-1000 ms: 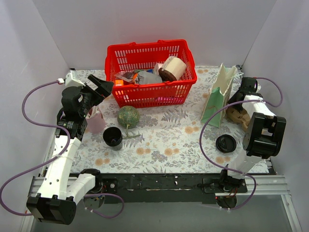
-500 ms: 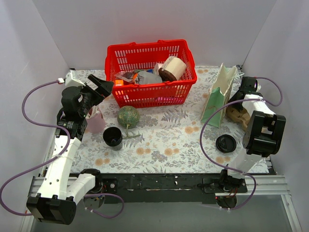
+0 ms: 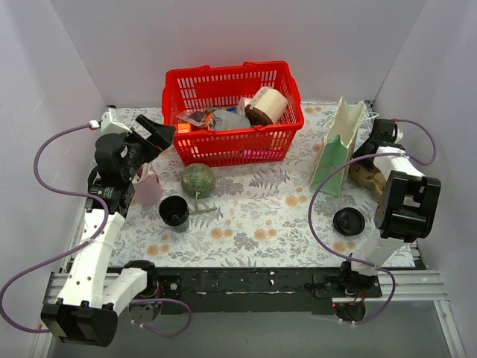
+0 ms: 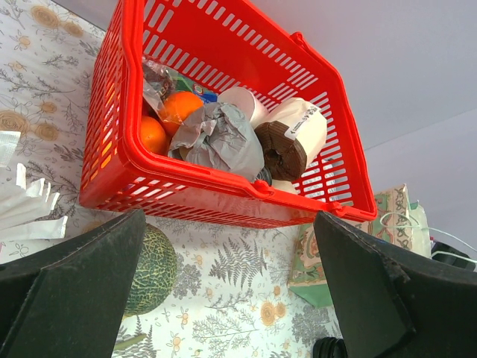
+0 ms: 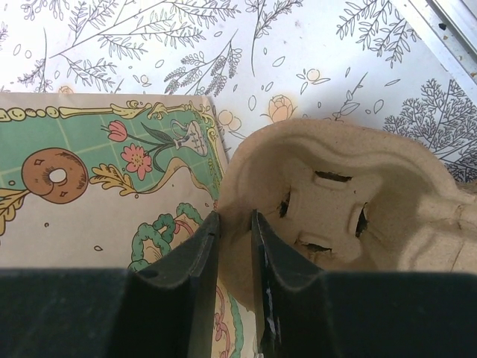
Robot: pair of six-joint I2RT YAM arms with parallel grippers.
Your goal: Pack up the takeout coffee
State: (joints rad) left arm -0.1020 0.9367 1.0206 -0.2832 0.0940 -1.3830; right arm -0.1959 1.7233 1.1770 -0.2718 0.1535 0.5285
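Observation:
A black coffee cup (image 3: pixel 174 212) stands open-topped at the left front of the table, and its black lid (image 3: pixel 348 221) lies flat at the right front. A brown pulp cup carrier (image 3: pixel 364 177) (image 5: pixel 335 194) sits at the right, beside a green patterned paper bag (image 3: pixel 337 145) (image 5: pixel 97 171). My right gripper (image 3: pixel 369 160) (image 5: pixel 235 216) is shut on the cup carrier, pinching the carrier's near wall between both fingers. My left gripper (image 3: pixel 155 138) (image 4: pixel 227 216) hangs wide open and holds nothing, above the table's left side, well apart from the cup.
A red basket (image 3: pixel 223 72) (image 4: pixel 134 171) at the back holds oranges, paper rolls and grey wrapping. A green melon (image 3: pixel 197 180) (image 4: pixel 153 268) lies in front of it. A pink object (image 3: pixel 149 188) and white packets (image 4: pixel 22 212) lie at the left. White walls enclose the table.
The right gripper's fingers have narrowed onto the carrier's wall, and the carrier has shifted slightly. The left arm has not moved.

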